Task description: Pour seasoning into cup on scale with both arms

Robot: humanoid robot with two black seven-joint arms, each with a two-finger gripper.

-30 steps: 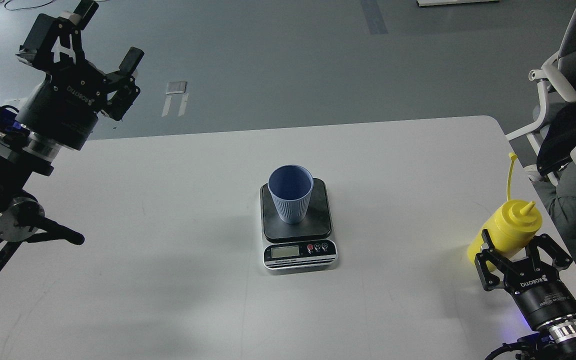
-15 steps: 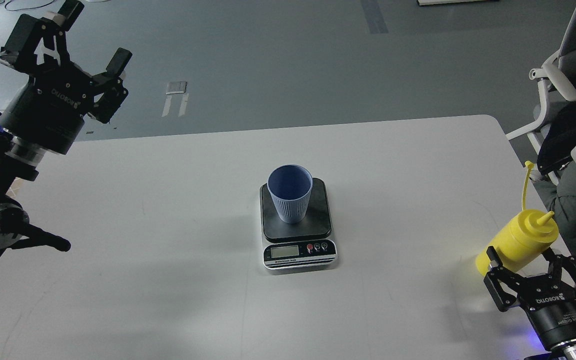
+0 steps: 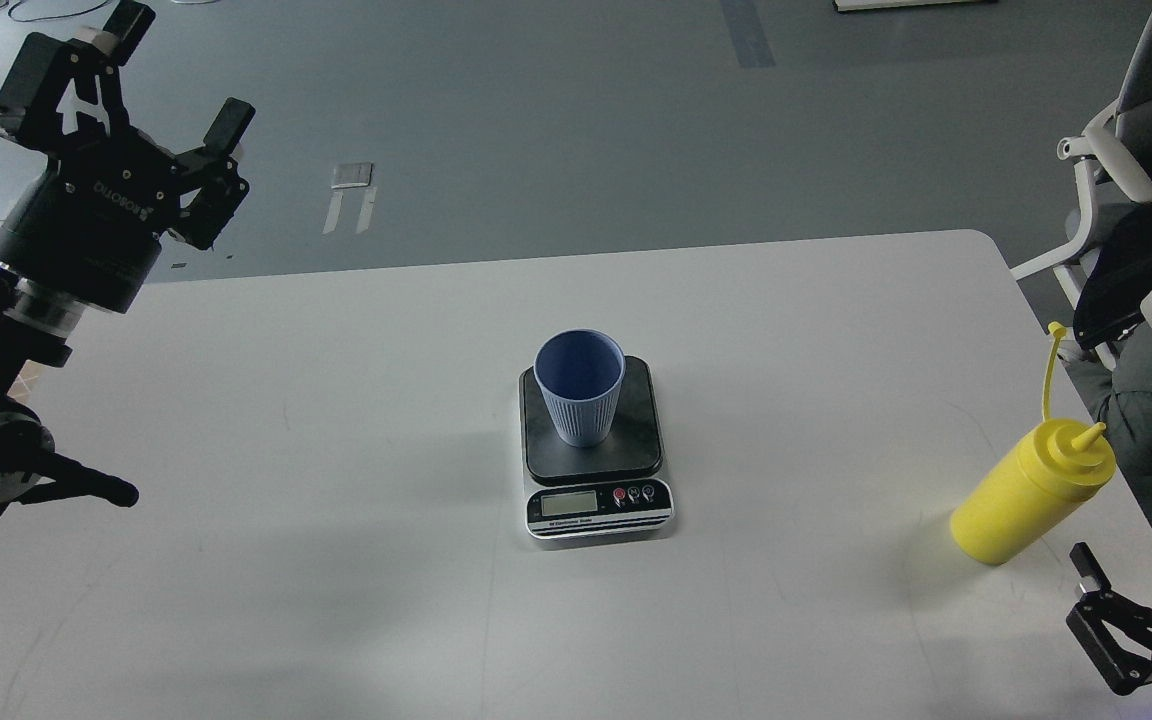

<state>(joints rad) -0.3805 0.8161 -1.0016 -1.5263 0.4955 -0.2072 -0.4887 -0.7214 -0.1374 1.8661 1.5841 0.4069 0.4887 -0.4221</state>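
Note:
The light blue ribbed cup (image 3: 579,392) stands upright on the dark platform of the scale (image 3: 598,505) at the middle of the white table. The yellow seasoning bottle (image 3: 1029,492) stands on the table near the right edge, nozzle uncapped, its tethered cap sticking up. My right gripper (image 3: 1141,600) is low at the bottom right corner, partly out of view, open and clear of the bottle, just in front of it. My left gripper (image 3: 126,95) is raised at the far left beyond the table's back edge, open and empty.
The white table (image 3: 336,420) has a rounded back right corner. An office chair (image 3: 1126,150) and a dark bundle stand off the right edge, close to the bottle. Grey floor lies beyond the back edge.
My right gripper has let go of the bottle and drawn back toward the bottom right corner; the bottle now stands alone. My left gripper has drifted slightly left.

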